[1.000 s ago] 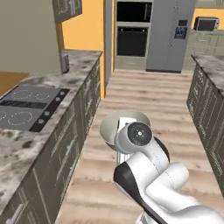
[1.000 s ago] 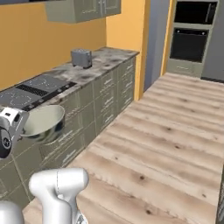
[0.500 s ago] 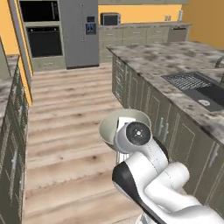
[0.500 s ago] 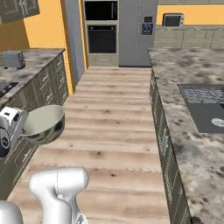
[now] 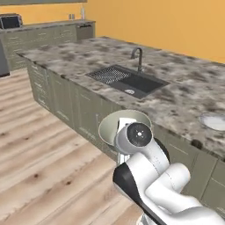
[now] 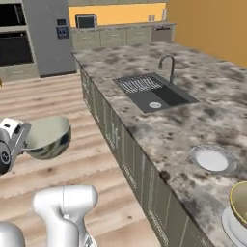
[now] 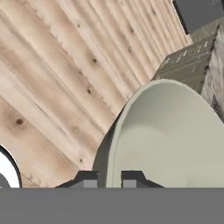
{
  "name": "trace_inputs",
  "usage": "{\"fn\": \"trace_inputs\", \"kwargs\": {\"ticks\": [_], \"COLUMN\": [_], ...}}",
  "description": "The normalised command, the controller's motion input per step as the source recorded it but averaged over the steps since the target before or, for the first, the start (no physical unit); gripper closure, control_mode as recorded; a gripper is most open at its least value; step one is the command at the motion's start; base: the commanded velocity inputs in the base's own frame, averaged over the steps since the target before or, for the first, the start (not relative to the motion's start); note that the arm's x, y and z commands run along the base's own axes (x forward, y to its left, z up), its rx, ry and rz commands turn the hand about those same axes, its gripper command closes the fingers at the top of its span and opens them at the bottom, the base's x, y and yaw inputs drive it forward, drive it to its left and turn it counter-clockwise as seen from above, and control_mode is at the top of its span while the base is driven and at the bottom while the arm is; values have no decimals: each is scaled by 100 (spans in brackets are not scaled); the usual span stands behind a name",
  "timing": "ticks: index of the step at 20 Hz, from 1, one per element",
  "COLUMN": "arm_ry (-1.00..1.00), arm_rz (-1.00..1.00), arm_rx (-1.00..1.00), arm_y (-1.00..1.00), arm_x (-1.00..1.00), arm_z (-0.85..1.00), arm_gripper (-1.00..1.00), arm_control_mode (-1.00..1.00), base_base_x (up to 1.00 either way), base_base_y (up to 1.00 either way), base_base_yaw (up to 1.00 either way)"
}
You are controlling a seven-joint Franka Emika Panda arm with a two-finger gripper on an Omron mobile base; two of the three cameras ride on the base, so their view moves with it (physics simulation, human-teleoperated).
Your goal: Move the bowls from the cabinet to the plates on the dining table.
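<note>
From the left, the arm carries a pale bowl (image 5: 115, 126) tucked close in front of itself, beside the counter (image 5: 176, 92). From the right, an empty plate (image 6: 212, 159) waits past the sink (image 6: 154, 91), presumably its destination. Hand view: the claw (image 7: 109, 179) is pinched onto the bowl's rim.

Pale grey marbled bowl (image 6: 47, 138) held tilted above the wood floor beside the dining table (image 6: 193, 120), whose speckled top carries one bare plate (image 6: 212, 159) and, nearer, the olive-tan bowl (image 6: 240, 201) on the second plate (image 6: 230, 227).
</note>
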Motion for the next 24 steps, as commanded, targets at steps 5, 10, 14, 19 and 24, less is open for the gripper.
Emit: {"fn": "trace_inputs", "kwargs": {"ticks": [5,10,14,19,24], "arm_ry": [0,0,0,0,0], "arm_rz": [0,0,0,0,0], "arm_rx": [0,0,0,0,0], "arm_y": [0,0,0,0,0], "arm_x": [0,0,0,0,0], "arm_z": [0,0,0,0,0], "arm_gripper": [100,100,100,100,100], "arm_control_mode": [100,100,100,100,100], "base_base_x": [-35,-28,0,34,39], "base_base_y": [19,34,37,16,52], "base_base_yaw": [-76,-74,-66,-49,-40]}}
